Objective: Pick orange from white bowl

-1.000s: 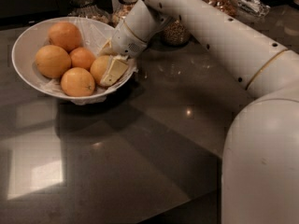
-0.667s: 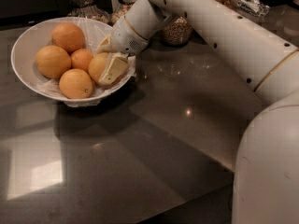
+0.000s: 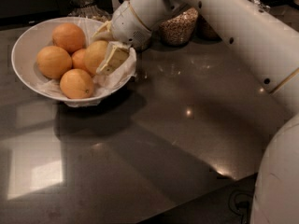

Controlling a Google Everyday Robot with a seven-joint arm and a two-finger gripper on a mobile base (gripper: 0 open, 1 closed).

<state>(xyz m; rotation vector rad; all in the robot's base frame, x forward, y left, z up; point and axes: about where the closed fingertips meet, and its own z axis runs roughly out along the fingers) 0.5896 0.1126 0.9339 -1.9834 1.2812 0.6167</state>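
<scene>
Gripping the orange (image 3: 93,56) inside the white bowl (image 3: 23,55)
Tool (image 3: 101,52) clasps the fruit at the bowl's right side; lift straight up, slowly, so the plastic film (image 3: 119,76) and neighbouring oranges (image 3: 77,83) stay put.

The tool (image 3: 103,48) hangs over the far left of a dark, glossy bench (image 3: 187,139); 2 pale light reflections (image 3: 35,176) lie below it, a grain-filled jar (image 3: 180,28) just right.
</scene>
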